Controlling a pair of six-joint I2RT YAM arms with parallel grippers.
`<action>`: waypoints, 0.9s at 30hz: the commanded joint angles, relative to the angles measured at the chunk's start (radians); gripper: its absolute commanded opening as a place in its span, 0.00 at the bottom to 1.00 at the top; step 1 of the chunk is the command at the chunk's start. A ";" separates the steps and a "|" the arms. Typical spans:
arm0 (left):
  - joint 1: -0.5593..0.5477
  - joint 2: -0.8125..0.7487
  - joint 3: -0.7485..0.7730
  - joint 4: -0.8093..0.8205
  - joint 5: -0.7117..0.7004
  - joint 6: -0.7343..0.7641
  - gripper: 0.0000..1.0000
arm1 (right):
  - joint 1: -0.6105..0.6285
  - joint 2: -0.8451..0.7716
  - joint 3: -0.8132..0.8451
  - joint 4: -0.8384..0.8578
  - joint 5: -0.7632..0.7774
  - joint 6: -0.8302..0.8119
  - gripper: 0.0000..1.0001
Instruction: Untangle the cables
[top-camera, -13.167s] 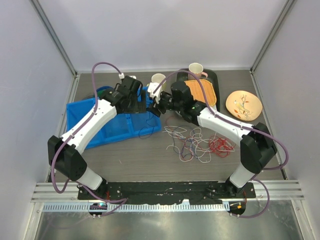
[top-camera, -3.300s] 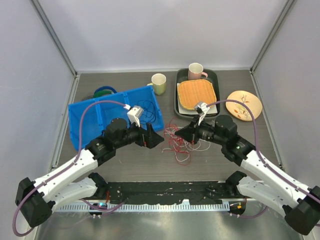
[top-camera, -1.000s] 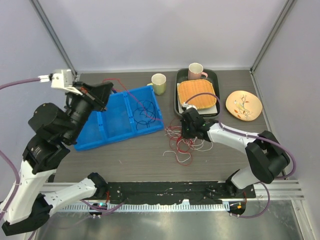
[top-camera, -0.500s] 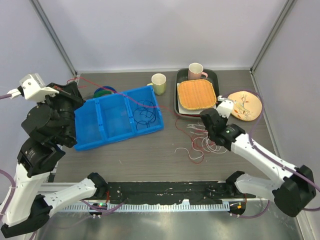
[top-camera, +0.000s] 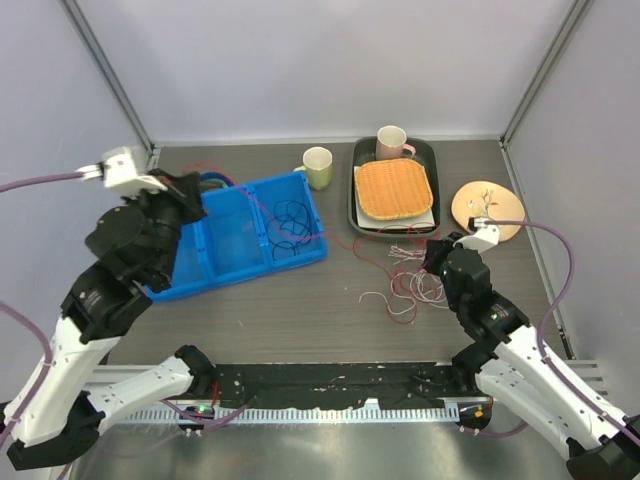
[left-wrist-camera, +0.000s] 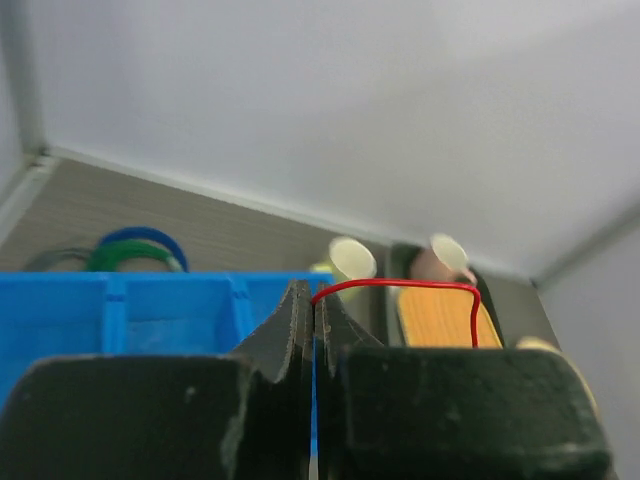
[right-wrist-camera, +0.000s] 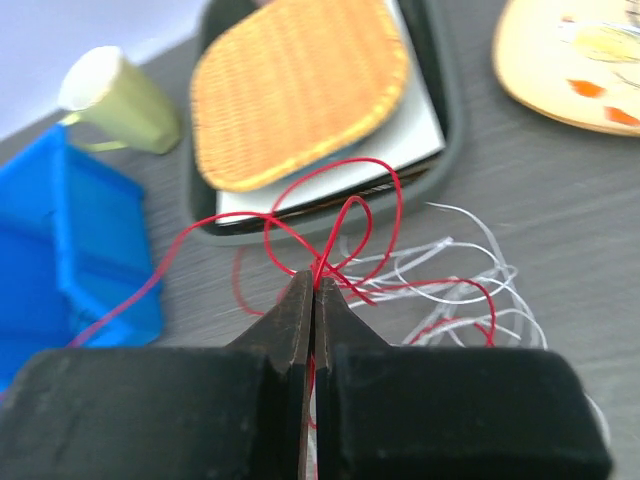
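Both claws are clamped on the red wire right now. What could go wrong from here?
1. The red wire loops over itself right at the right claw. Pulling apart may cinch a knot and trap the white wires beside it.
2. Toward the left claw the wire crosses the blue bin. It could catch on the rim, or hook the dark wires lying inside.

I am looking at a dark grey wood-grain tabletop (top-camera: 300, 320) that is sitting between pale lavender-white walls (top-camera: 320, 60). Grey metal posts (top-camera: 108, 75) are running up the back corners, a slotted white rail (top-camera: 330, 412) is lying along the near edge, and soft, even light is falling everywhere.
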 joint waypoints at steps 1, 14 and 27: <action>0.000 0.046 -0.148 0.030 0.581 0.013 0.01 | 0.001 -0.013 -0.022 0.247 -0.231 -0.118 0.01; 0.000 0.227 -0.667 0.452 1.022 -0.038 0.13 | 0.001 0.079 -0.063 0.503 -0.754 -0.181 0.01; -0.010 0.503 -0.632 0.625 1.109 0.016 0.66 | 0.003 0.073 -0.062 0.569 -1.004 -0.187 0.01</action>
